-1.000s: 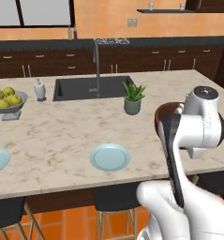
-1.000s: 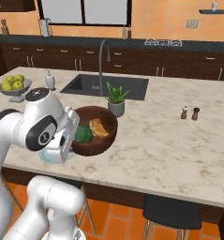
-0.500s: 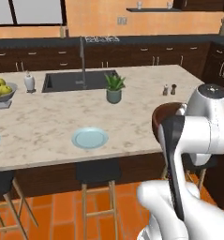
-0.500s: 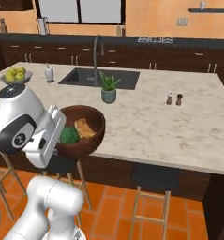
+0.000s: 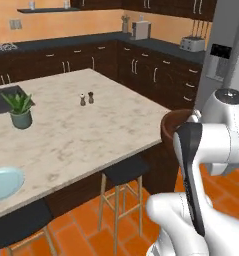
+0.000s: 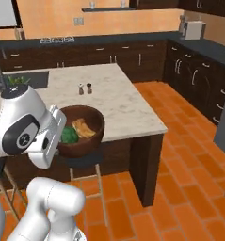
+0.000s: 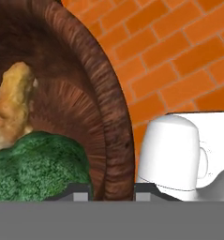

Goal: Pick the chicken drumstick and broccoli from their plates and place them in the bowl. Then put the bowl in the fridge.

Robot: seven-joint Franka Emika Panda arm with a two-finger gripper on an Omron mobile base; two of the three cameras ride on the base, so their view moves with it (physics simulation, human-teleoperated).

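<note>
In the left base view we see the bowl (image 5: 172, 126) held up beside the arm, off the island counter (image 5: 91, 125), above the orange tile floor; a light-blue plate (image 5: 4, 182) lies near the counter's front edge, a potted plant (image 5: 19, 110) and salt and pepper shakers (image 5: 86, 99) stand further back; the fridge (image 5: 225, 55) rises at right, its dispenser panel showing no writing we can read. In the right base view the bowl holds the broccoli (image 6: 68, 134) and the chicken drumstick (image 6: 83, 128), side by side. In the hand view the gripper (image 7: 112, 191) clamps the bowl's rim between its fingertips (image 7: 144, 189); the broccoli lies nearest, the drumstick just behind it.
</note>
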